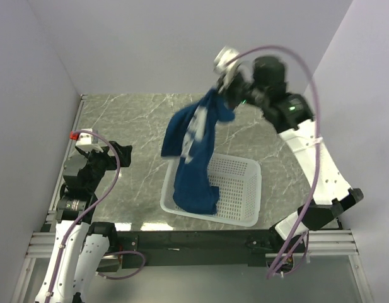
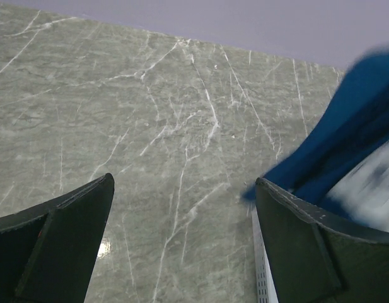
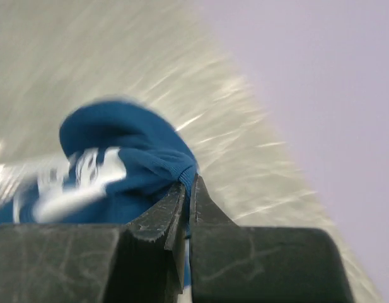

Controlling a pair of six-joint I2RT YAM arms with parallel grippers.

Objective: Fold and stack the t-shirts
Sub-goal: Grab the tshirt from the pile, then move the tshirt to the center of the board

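Right gripper (image 1: 220,85) holds a navy t-shirt (image 1: 195,158) high above the basket

Its jaws are pressed together on a fold of the shirt's fabric, near a ribbed edge. The shirt hangs crumpled from that pinch with its pale chest print showing. Its lower end rests inside the white mesh basket (image 1: 244,218) on the marble-patterned bench (image 1: 125,120). The left gripper (image 1: 123,153) is held well above the bench at the left, jaws wide apart, holding nothing. This looks like the pick-up step, before any folding. Next, the shirt likely needs carrying clear of the basket and spreading flat on the bench.
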